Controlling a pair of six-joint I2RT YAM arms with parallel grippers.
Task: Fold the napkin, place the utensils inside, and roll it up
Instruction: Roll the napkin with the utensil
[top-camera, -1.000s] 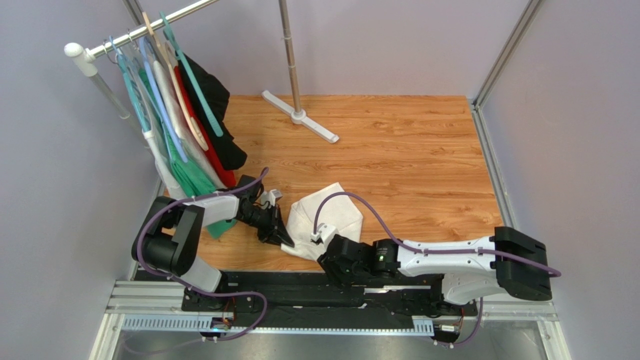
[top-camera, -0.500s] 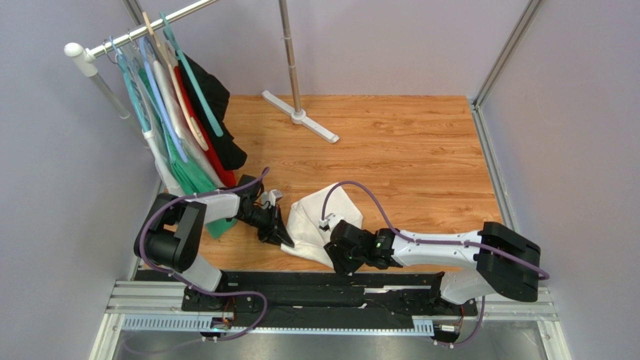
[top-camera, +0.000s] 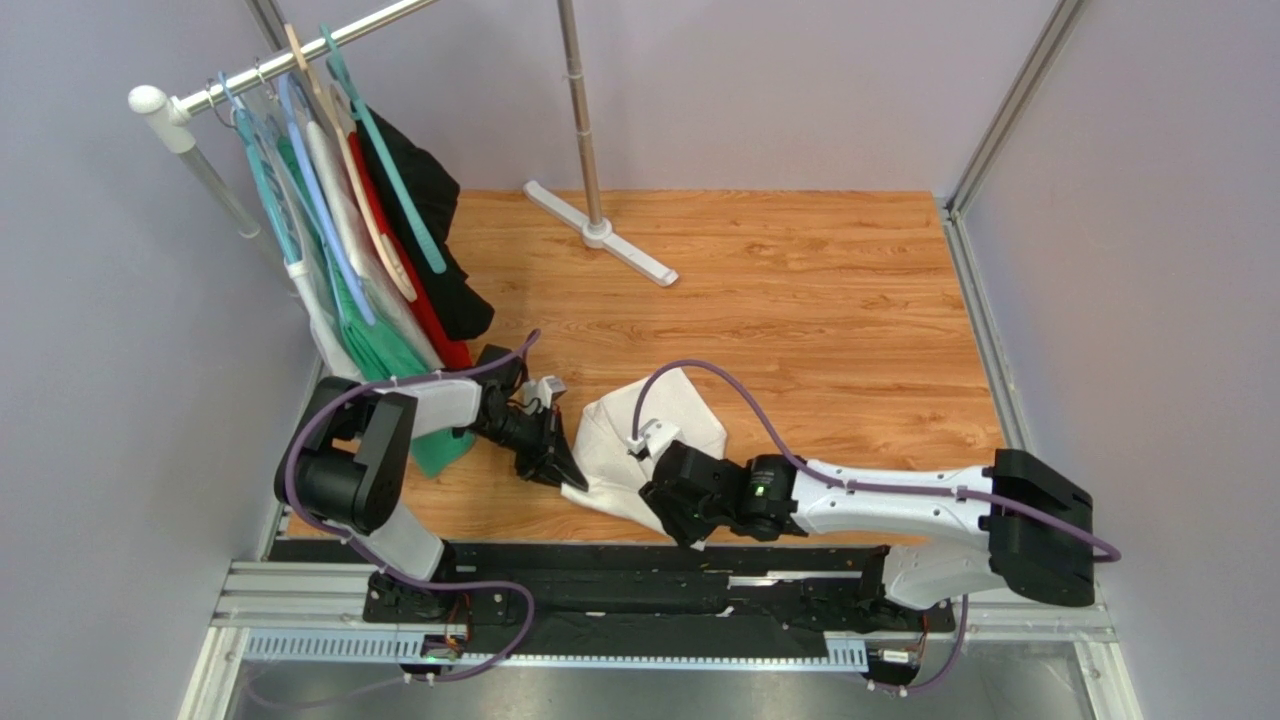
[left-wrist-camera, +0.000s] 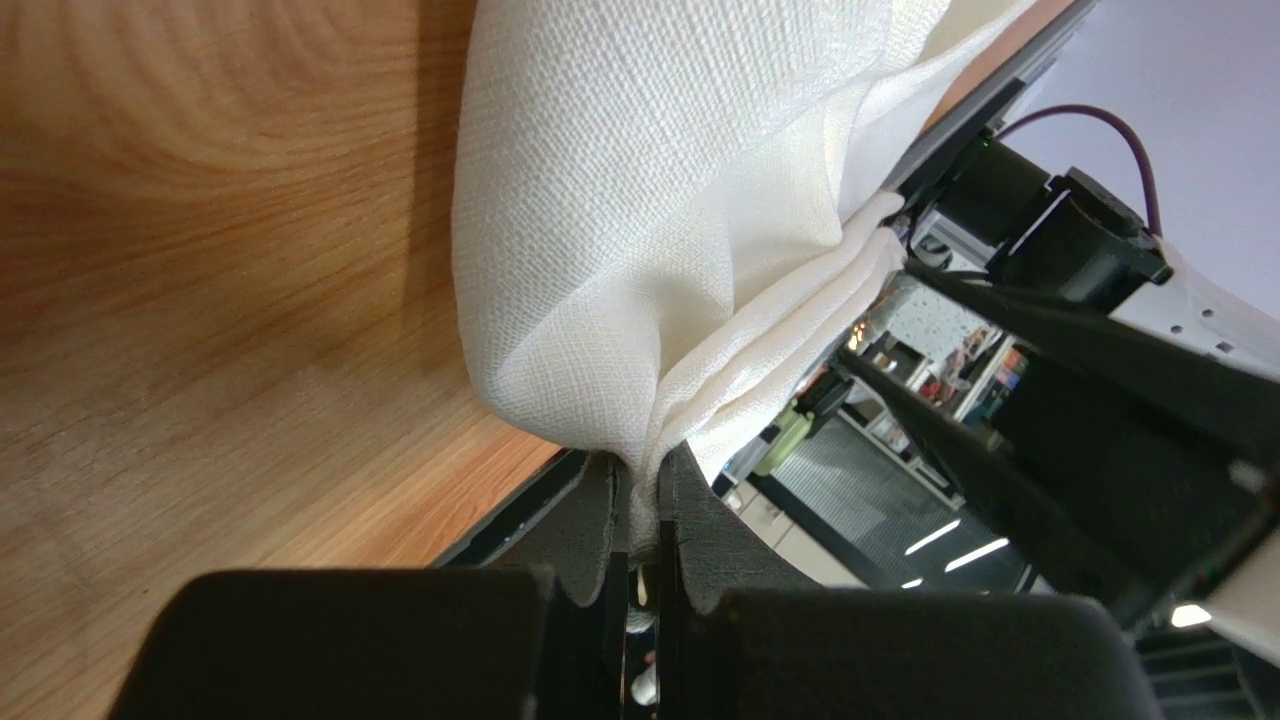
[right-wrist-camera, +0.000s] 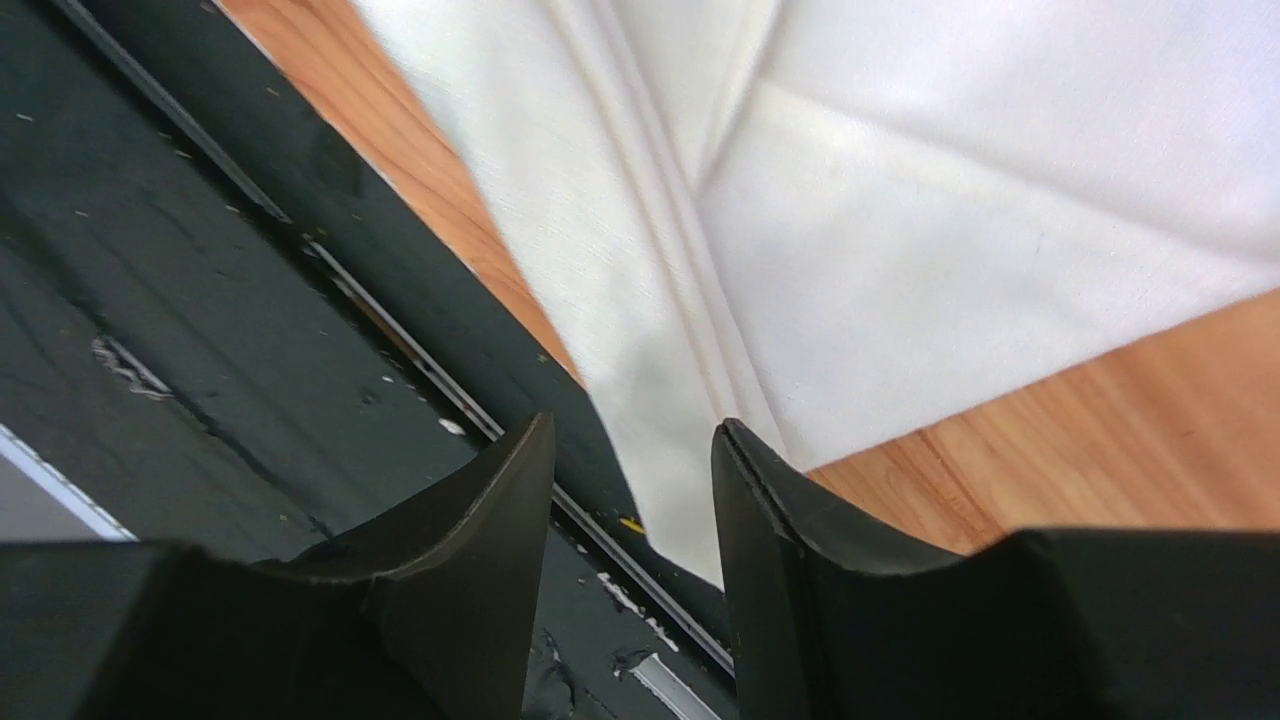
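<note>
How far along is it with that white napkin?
Early. The napkin is loosely doubled over, with layered edges, but not neatly folded. In hand: the left gripper pinches one edge, and the right gripper hovers open over the near corner. Left: finishing the fold, adding utensils, which no view shows, and rolling.

Napkin (top-camera: 613, 438) is lying at the near edge of the table (top-camera: 842, 330), between both grippers. Left gripper (top-camera: 571, 474) is sitting at its left edge, right gripper (right-wrist-camera: 624, 443) at its near corner, over the rail (top-camera: 601, 567). Hanging garments (top-camera: 361, 225) are sitting back-left.
</note>
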